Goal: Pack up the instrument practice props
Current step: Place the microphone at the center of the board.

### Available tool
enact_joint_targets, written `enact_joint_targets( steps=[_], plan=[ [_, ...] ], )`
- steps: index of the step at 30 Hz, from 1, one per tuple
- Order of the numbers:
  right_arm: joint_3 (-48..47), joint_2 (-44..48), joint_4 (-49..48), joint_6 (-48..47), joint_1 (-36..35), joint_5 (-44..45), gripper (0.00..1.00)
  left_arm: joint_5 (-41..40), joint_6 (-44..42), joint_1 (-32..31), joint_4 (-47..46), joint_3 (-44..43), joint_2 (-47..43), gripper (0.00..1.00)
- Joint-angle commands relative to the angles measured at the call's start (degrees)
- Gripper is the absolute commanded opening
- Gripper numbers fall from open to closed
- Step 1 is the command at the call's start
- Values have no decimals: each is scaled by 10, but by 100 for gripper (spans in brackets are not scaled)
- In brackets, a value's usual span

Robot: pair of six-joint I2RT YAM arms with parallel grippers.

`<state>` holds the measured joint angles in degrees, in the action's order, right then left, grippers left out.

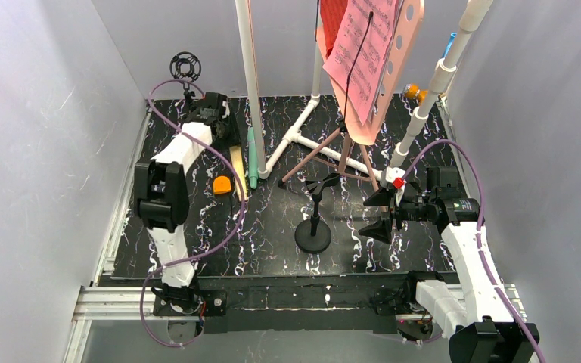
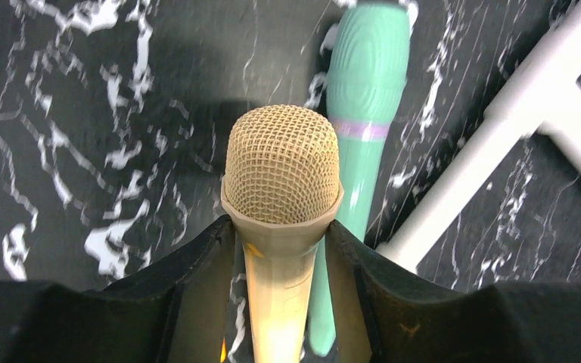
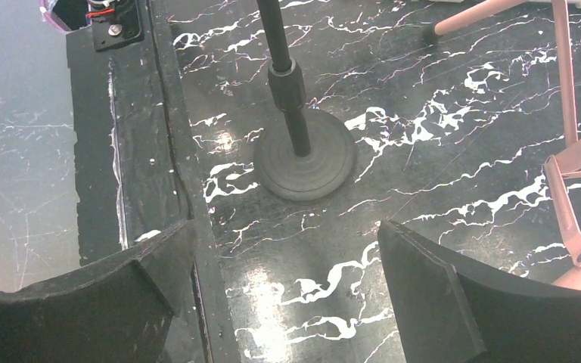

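The left end effector point(image 2: 281, 242) is partly closed on the yellow microphone point(image 2: 281, 174), just below its mesh head, left of the pipe frame point(image 2: 499, 144). The green microphone point(image 2: 363, 113) lies on the surface point(image 2: 83, 151), beside the frame. The right end effector point(image 3: 286, 234) is wide open and empty, in front of the frame. The music stand point(image 1: 384, 106) with sheet music point(image 1: 363, 60) stands at the frame.

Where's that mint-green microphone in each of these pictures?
Top external: the mint-green microphone lies left of centre, beside the white pipe frame.
Left wrist: upper middle, behind the yellow microphone in the left tool.
Right wrist: not in it.
Shared landmark: the frame's T-joint, just right of it.
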<state>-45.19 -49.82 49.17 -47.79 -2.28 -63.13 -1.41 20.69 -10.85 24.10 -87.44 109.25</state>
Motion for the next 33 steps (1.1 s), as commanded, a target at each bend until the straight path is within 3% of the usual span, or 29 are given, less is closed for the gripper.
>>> enact_joint_targets(
  steps=[1, 5, 8, 15, 17, 20, 23, 27, 33],
  plan=[
    [2, 5, -16, 6, -2, -3, 98, 39, -2, 1, 43, -92, 44, 16],
    [4, 3, -19, 7, -3, -1, 98, 25, -2, 1, 51, -120, 55, 52],
    [4, 1, -20, 8, -3, -2, 98, 22, -17, 4, 58, -129, 45, 67],
    [5, -3, -22, 8, -2, -2, 98, 56, -29, 7, 27, -73, -50, 82],
    [5, -3, -22, 8, -1, 0, 98, 78, -27, 7, -8, -14, -106, 85],
    [5, -4, -22, 7, -1, 2, 98, 94, -15, 8, -78, 114, -215, 98],
    [7, -6, -22, 4, 1, 0, 98, 109, 28, 22, -134, 248, -330, 98],
    [10, -9, -20, -4, 5, -4, 98, 253, 77, 61, -245, 430, -468, 98],
    [18, -16, -19, -19, 7, -13, 98, 400, 101, 57, -276, 532, -587, 98]
  ],
)
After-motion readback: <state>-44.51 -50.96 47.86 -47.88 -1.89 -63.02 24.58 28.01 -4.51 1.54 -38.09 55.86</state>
